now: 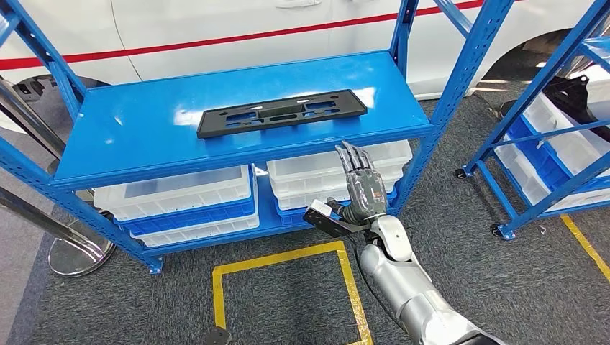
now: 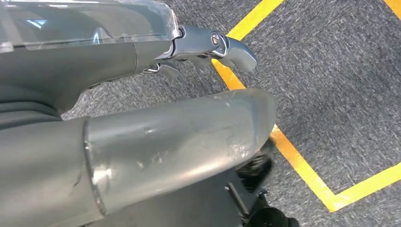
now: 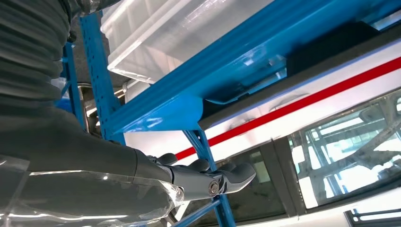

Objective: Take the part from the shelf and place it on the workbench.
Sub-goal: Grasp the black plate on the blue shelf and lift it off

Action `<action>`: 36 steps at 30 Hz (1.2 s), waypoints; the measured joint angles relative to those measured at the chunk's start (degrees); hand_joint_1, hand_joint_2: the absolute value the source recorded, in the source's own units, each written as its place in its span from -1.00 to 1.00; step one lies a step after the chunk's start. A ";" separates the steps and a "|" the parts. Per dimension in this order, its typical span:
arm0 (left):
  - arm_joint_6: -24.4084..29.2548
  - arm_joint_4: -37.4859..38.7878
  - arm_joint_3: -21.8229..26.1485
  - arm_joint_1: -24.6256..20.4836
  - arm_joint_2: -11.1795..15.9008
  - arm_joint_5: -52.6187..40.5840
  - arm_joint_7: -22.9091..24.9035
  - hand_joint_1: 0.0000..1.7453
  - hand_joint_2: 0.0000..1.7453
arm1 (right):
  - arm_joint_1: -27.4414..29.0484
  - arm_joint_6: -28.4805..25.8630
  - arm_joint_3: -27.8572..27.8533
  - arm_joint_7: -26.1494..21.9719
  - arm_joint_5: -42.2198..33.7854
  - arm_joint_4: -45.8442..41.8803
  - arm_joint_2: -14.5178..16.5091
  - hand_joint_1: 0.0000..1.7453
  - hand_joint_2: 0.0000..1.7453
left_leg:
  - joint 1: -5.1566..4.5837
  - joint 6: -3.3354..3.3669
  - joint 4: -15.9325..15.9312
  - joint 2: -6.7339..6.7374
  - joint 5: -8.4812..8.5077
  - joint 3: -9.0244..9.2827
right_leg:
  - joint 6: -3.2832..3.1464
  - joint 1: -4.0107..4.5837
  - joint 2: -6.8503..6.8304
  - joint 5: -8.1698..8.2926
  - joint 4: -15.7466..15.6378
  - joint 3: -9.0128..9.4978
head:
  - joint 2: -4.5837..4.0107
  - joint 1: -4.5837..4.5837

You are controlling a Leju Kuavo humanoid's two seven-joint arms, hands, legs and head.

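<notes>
One flat black plastic part [image 1: 282, 113] on the shelf [image 1: 144, 136], seemingly light and stiff; grip a long edge. Right robot hand [image 1: 362, 183] spread, empty.

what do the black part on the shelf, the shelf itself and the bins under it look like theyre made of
Black part: likely moulded plastic, matte, with cut-out slots and no shine.
Shelf: seemingly painted steel, glossy blue; the deck reflects light and the uprights have punched holes.
Bins: plastic, some translucent whitish, some solid blue; those beneath show dimly through the walls.
</notes>
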 joint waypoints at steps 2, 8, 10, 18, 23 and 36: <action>0.00 0.00 -0.03 -0.02 0.00 -0.01 0.00 -1.00 -1.00 | 0.16 0.00 0.00 -0.04 0.00 0.00 0.00 -1.00 1.00 | 0.00 0.27 -4.18 0.00 3.26 1.81 | 0.00 0.10 0.13 -0.14 0.13 0.14 | 0.00 0.00; 0.02 0.00 -0.26 -0.32 -0.04 -0.01 -0.02 -1.00 -1.00 | 0.37 -0.01 0.00 -0.21 -0.01 0.01 0.04 -1.00 1.00 | -0.38 1.69 -16.31 -0.17 7.33 7.37 | 1.32 0.40 0.21 -0.46 0.38 0.01 | 0.00 0.00; 0.02 -0.01 -0.34 -0.34 -0.12 -0.02 -0.03 -1.00 -1.00 | 0.38 -0.02 0.00 -0.32 -0.03 -0.01 0.03 -1.00 1.00 | -0.09 2.31 -16.93 -0.16 7.61 7.68 | 1.93 0.33 0.17 -1.36 1.53 -0.41 | 0.00 0.02; -0.02 -0.02 -0.56 -0.45 -0.27 -0.14 0.01 -1.00 -1.00 | 1.03 0.00 0.00 -1.33 -0.60 0.30 -0.04 -1.00 1.00 | 0.18 2.63 -16.97 -0.17 6.77 8.67 | 3.15 -0.81 0.01 -1.72 9.04 -5.36 | 0.00 0.04; -0.07 -0.02 -0.94 -0.65 -0.32 -0.25 0.07 -1.00 -1.00 | 1.07 0.02 0.00 -1.71 -0.77 0.42 -0.04 -1.00 1.00 | -0.11 0.99 -16.90 -0.21 5.79 9.30 | 2.08 -0.36 0.06 0.33 0.72 -1.25 | 0.00 0.01; -0.10 -0.02 -1.35 -0.61 -0.28 -0.23 -0.17 -1.00 -1.00 | 1.23 0.01 0.00 -2.15 -1.19 0.56 -0.03 -1.00 1.00 | -0.73 2.07 -14.97 -0.20 8.95 5.63 | 0.45 0.37 0.35 -3.03 0.01 3.10 | 0.00 0.02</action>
